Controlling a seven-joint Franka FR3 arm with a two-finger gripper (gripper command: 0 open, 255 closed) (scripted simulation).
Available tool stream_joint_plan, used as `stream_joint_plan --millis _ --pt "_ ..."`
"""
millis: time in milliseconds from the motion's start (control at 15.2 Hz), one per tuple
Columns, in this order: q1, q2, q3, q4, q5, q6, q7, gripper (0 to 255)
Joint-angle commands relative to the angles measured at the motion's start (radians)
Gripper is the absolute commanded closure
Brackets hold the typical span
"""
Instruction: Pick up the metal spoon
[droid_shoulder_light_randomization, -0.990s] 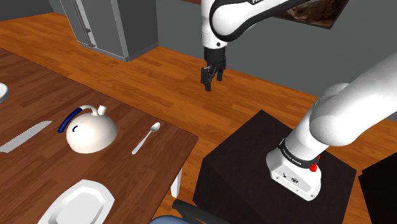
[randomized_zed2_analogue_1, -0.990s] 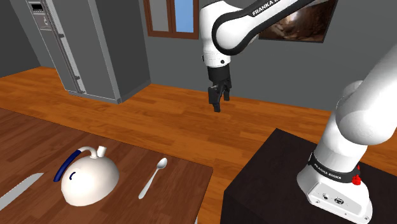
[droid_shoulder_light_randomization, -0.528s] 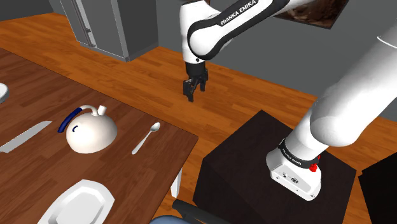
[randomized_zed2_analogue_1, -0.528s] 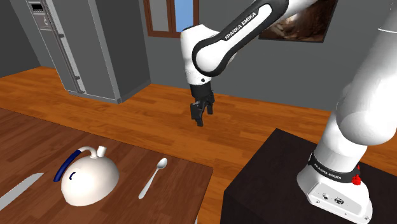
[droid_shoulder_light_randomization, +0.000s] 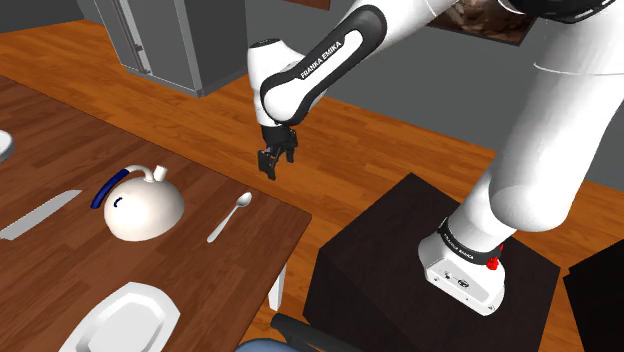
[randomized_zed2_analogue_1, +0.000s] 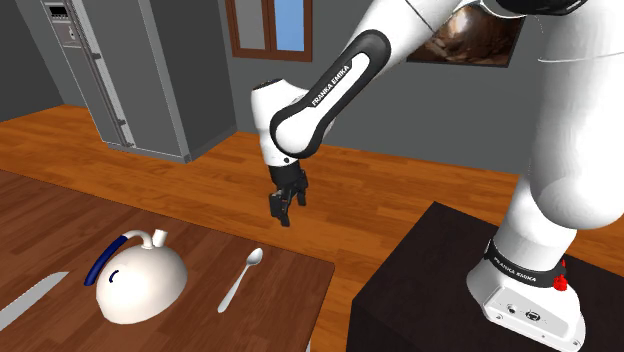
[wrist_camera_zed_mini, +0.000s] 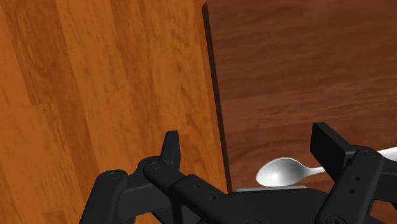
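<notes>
Spoon lies flat on the table near its edge, beside a white kettle. My claw hangs short of the bowl end, fingers wide apart. I'd centre over the handle, fingers straddling it, then descend gently.

so the spoon lies on the table near its far right corner in the shoulder view, just right of the kettle. The knife is left of the kettle and the plate is in front of it. The gripper hangs over the table's edge, behind the spoon and apart from it. The stand sits right of the table, with the fridge far behind.
</notes>
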Motion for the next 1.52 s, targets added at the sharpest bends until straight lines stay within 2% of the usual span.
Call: stream_joint_plan --millis 0,594,1188,1254,1452 --pt "0.017 0.078 0.002 0.058 -0.016 0.019 0.016 0" --pt "0.101 0.403 -0.007 0.357 -0.068 0.045 0.057 0" --pt "0.113 0.487 -0.022 0.381 -0.083 0.104 0.063 0" --pt "0.113 0.488 -0.022 0.382 -0.083 0.105 0.062 255" --pt "0.113 0.487 -0.022 0.381 -0.083 0.104 0.062 255"
